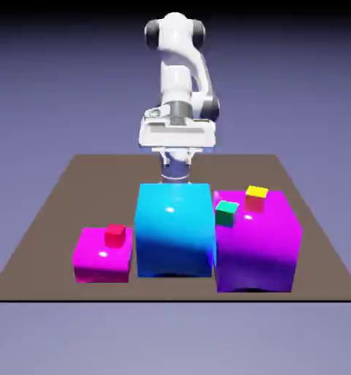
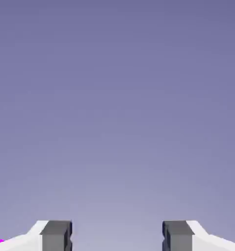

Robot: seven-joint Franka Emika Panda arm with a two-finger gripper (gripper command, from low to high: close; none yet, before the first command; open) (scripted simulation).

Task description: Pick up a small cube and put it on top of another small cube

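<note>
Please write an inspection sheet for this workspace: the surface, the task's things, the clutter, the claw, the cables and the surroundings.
surface: brown table, flat, holding three big blocks in a row.
job's things: tiny red cube sits on the low magenta block; no light-cyan tiny cube is visible in either view.
clutter: large cyan block in the middle; tall magenta block at the exterior view's right, carrying a tiny green cube and a yellow-topped tiny cube.
claw: claw open, nothing between its fingers, behind the cyan block in the exterior view.
cables: nothing seen.
surroundings: plain blue-violet backdrop, nothing else seen.
</note>
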